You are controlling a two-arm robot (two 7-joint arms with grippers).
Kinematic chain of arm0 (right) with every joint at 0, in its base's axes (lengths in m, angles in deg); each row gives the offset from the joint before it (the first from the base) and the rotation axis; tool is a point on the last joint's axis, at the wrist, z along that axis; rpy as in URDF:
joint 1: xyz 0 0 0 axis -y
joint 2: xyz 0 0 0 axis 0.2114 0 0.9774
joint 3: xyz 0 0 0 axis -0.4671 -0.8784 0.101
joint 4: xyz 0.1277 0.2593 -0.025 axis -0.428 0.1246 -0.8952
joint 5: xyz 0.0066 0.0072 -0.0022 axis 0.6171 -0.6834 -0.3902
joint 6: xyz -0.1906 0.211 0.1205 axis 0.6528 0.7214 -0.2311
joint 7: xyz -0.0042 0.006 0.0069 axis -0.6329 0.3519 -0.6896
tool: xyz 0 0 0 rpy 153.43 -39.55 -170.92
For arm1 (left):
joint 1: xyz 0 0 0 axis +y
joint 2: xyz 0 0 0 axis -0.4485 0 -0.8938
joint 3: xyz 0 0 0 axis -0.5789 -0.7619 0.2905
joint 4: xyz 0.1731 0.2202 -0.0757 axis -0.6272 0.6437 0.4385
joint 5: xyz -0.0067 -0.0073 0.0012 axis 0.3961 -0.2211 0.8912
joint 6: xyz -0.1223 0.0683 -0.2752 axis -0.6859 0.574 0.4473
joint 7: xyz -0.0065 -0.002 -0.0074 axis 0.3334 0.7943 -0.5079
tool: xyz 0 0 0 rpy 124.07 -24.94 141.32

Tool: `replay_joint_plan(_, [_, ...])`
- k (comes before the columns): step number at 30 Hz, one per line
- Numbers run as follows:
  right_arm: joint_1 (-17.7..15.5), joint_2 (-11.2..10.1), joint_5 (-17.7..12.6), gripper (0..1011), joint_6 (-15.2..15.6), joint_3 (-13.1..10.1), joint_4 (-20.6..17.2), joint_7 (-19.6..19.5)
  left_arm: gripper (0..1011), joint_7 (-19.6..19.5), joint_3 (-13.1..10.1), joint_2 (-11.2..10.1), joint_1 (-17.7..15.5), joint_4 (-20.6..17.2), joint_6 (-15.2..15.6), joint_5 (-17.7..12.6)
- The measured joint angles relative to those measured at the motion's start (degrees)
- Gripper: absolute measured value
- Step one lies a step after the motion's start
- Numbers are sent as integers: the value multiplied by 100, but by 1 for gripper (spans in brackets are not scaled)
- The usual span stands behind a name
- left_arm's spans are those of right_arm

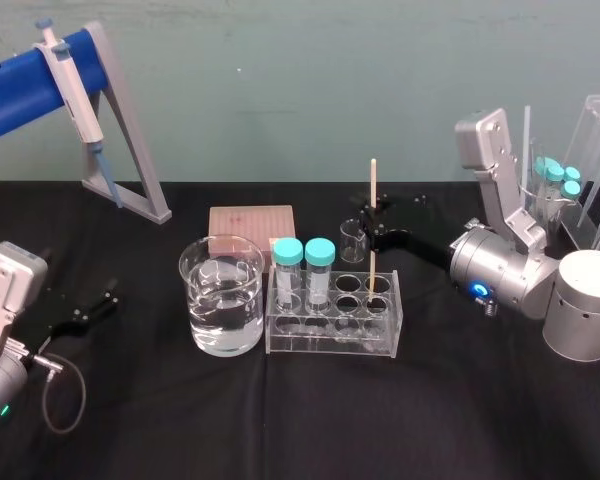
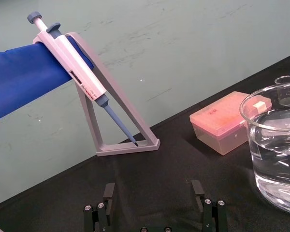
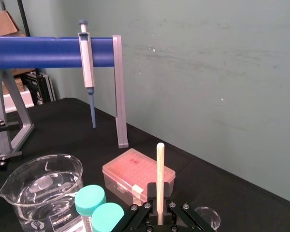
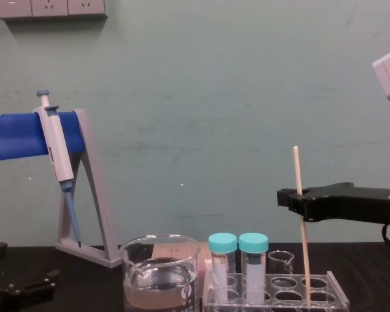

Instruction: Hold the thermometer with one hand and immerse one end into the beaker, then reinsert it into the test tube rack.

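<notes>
— What's in front of you, biggest things first?

— I've got the black counter (image 1: pixel 280 420), with the grey pipette stand (image 1: pixel 130 150) at its far left and a pipette (image 1: pixel 75 85) hanging from the stand's blue bar. My left arm sits low at the left edge. I see the left claw (image 2: pixel 153 191) with its fingers apart, gripping nothing, well clear of the glassware.

— And the beaker?

— The beaker (image 1: pixel 221 296) stands near the middle, about half full of clear liquid. The test tube rack (image 1: pixel 330 342) is just beside it on the right. A pink box (image 1: pixel 252 222) lies behind the two of them.

— What's in the rack?

— Two vials (image 1: pixel 303 272) with teal caps stand at its left end. A tiny beaker (image 1: pixel 353 240) stands just behind the rack.

— Where's the thermometer?

— The thermometer (image 1: pixel 374 195) stands nearly upright, with its lower end down in a hole at the rack's right end. I've got the right claw (image 1: pixel 373 232) reaching in from the right, clamped on the rod partway up, above the rack's top plate.
</notes>
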Motion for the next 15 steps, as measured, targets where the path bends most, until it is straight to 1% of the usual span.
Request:
replay_joint_plan(6, [-13, 23, 25, 45, 7, 5, 72, -1, 1004, 0, 0, 0, 0, 0, 0, 0])
replay_joint_plan(15, [9, 85, 86, 46, -51, 12, 279, -3, 1004, 0, 0, 0, 0, 0, 0, 0])
